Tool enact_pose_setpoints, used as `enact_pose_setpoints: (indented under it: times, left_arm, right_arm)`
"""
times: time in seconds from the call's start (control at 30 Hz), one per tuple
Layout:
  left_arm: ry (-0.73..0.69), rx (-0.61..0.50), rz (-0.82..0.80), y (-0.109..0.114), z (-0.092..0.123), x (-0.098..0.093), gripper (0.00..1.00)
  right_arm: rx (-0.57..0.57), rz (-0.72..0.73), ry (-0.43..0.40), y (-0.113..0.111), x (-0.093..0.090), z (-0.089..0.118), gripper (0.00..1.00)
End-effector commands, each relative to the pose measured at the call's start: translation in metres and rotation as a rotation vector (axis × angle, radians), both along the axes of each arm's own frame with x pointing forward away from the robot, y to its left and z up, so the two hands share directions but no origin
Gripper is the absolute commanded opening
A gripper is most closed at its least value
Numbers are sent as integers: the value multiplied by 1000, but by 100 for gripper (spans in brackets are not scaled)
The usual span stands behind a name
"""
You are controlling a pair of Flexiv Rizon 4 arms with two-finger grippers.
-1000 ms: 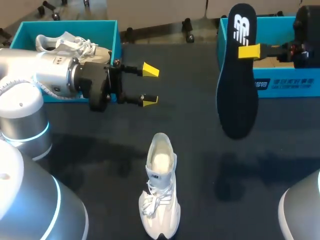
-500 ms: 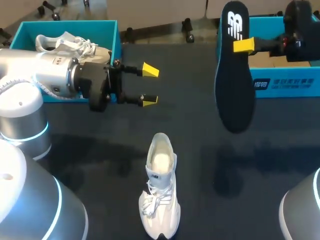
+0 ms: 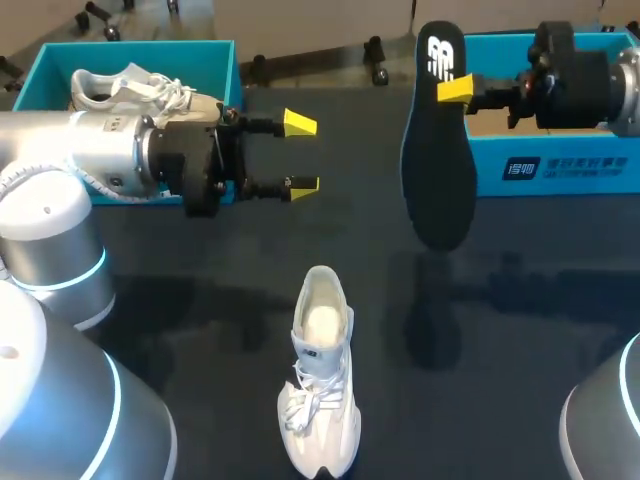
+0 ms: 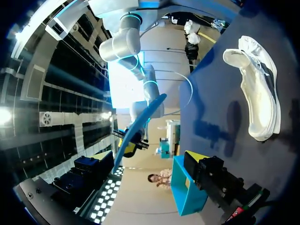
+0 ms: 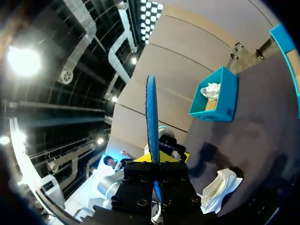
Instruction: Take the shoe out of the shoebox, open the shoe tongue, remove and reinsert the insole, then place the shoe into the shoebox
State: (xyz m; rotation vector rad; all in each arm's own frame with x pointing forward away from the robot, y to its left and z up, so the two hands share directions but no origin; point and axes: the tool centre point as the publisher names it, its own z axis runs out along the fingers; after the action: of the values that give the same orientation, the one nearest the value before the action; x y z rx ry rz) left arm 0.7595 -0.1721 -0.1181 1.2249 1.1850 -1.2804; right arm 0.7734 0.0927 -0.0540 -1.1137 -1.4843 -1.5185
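Right jaws pinch the insole (image 3: 437, 150) near its upper end, hanging it over the table, likely ready for reinsertion. Left jaws gape empty beyond the shoe (image 3: 320, 380), which stands near centre.

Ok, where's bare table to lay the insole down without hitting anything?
Bare table lies right of the white shoe, in front of the right shoebox. Another patch lies left of the shoe. Crowded: the far strip, around the left gripper and hanging insole.
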Motion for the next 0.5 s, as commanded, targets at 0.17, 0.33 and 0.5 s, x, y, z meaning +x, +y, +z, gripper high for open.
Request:
enact_pose_setpoints:
  times: [0.17,0.33,0.5]
  left_arm:
    - [0,3,9,-4,1,-3,100]
    - [0,3,9,-4,1,-3,100]
    - [0,3,9,-4,1,-3,100]
  right_arm:
    - [-9,-2,7,6,1,1,0]
    - [-9,-2,7,6,1,1,0]
    - [-5,19,71,10,14,-7,0]
